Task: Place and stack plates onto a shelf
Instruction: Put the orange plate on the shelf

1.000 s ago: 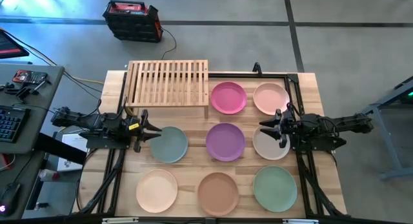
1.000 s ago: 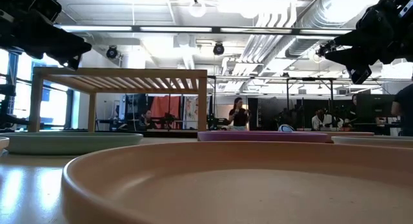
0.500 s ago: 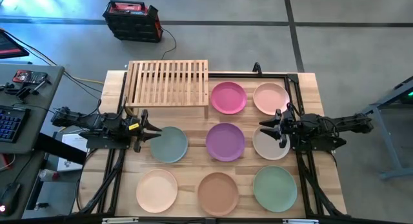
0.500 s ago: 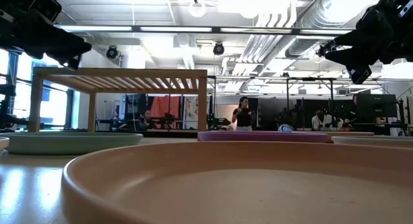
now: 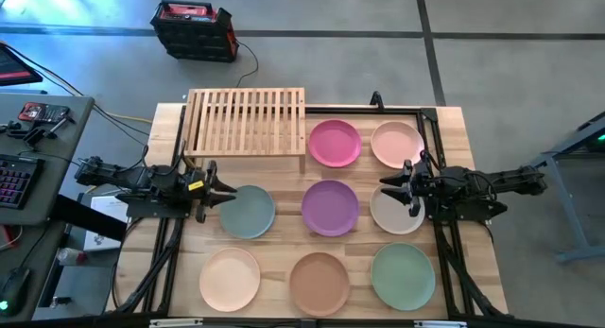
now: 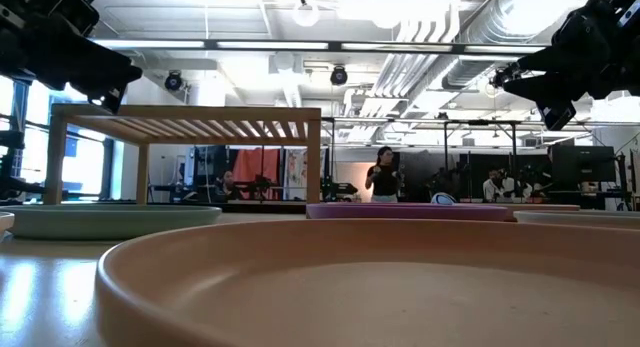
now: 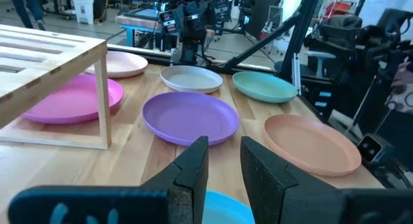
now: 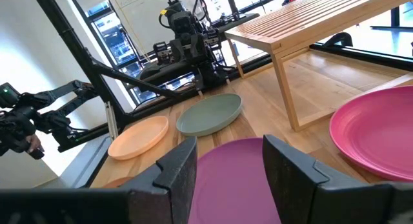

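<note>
High view shows the job at its very start: the shelf (image 5: 247, 119) at the table's far left is bare, and all eight plates visible here lie singly on the butcher-block tabletop (image 5: 284, 248), none stacked. Going left to right, the left gripper (image 5: 230, 193) hovers with its fingers spread at the far-left rim of the grey-teal plate (image 5: 248, 212), just in front of the shelf, which looks like the first pick; the peach plate (image 5: 230, 279) lies nearer the front edge. In the middle column sit the magenta plate (image 5: 335, 143) beside the shelf, the purple plate (image 5: 331, 207) and the brown plate (image 5: 319, 283). On the right, the right gripper (image 5: 386, 184), its fingers likewise apart, hangs over the left rim of the cream plate (image 5: 396, 210), between the pale pink plate (image 5: 397, 144) and the mint green plate (image 5: 403, 275). Neither gripper holds anything. The next move probably calls for one gripper to drop to a rim, pinch it, lift the plate and carry it onto the slats.
</note>
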`<state>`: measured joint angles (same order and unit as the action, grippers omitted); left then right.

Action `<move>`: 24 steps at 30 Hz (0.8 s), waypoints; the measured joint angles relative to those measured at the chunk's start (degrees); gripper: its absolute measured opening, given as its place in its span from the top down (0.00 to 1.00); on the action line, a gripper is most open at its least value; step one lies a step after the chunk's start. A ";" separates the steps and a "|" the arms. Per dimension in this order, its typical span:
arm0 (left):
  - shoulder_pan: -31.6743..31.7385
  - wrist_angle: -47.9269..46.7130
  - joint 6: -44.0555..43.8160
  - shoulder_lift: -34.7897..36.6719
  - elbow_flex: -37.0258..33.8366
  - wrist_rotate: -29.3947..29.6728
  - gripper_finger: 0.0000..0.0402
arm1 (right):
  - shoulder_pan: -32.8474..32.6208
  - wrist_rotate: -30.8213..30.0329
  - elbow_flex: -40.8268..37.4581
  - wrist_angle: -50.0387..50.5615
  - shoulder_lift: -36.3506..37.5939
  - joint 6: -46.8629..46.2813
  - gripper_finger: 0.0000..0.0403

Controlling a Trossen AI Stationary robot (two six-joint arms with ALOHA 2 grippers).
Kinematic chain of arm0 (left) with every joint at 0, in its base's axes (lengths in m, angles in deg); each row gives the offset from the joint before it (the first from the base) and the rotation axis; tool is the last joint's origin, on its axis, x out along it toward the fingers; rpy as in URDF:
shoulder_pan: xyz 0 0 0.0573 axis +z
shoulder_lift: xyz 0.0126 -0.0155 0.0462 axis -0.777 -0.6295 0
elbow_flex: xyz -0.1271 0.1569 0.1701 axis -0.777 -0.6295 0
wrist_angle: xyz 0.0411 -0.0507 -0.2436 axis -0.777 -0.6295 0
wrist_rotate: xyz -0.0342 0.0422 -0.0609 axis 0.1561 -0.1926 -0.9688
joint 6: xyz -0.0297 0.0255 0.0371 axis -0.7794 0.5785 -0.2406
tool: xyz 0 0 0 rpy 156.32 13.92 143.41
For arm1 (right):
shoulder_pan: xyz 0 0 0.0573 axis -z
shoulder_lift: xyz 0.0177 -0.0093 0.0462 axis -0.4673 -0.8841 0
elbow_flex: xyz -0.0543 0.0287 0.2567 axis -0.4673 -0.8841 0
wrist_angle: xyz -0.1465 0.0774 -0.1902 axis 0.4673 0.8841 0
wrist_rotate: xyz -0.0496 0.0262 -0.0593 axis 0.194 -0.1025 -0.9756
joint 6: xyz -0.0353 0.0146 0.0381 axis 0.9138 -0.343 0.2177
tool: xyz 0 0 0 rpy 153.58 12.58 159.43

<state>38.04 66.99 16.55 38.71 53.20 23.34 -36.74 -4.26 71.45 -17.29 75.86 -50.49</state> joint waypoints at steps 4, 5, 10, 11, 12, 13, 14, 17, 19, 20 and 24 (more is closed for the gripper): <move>0.00 0.20 -6.59 0.00 0.00 0.00 0.81 | 0.00 0.00 -0.01 0.00 -0.01 0.00 0.61; 0.00 0.29 -8.11 0.00 -0.02 0.00 0.81 | 0.00 -0.01 -0.01 0.00 -0.02 0.00 0.61; 0.00 1.96 -16.77 0.02 -0.01 0.67 0.81 | 0.00 0.00 0.00 0.02 -0.02 0.00 0.61; 0.00 2.77 -19.00 0.02 0.00 0.68 0.81 | 0.00 -0.01 0.01 0.01 -0.01 0.00 0.61; 0.00 3.66 -20.95 0.02 -0.01 0.74 0.81 | 0.00 -0.01 0.00 0.00 -0.01 0.00 0.61; 0.00 4.50 -22.71 0.02 0.00 0.92 0.81 | 0.00 -0.01 -0.01 0.00 -0.02 0.00 0.61; 0.00 5.10 -24.05 0.02 0.00 1.18 0.81 | 0.00 -0.01 0.01 0.00 -0.01 0.00 0.61; 0.00 7.28 -26.37 0.02 0.00 1.36 0.81 | 0.00 -0.01 0.01 0.02 -0.02 0.00 0.61; 0.00 7.30 -27.03 0.02 0.04 1.53 0.81 | 0.00 -0.01 -0.01 -0.02 -0.02 0.00 0.61; 0.00 7.22 -28.07 0.02 0.04 1.53 0.81 | 0.00 -0.01 0.00 -0.05 -0.02 -0.01 0.61; 0.00 7.27 -33.48 0.02 0.04 1.76 0.81 | 0.00 -0.02 -0.11 -0.66 -0.02 -2.44 0.61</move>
<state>38.04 74.27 -16.93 38.73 53.24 25.10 -36.74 -4.28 71.34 -17.96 75.85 -52.93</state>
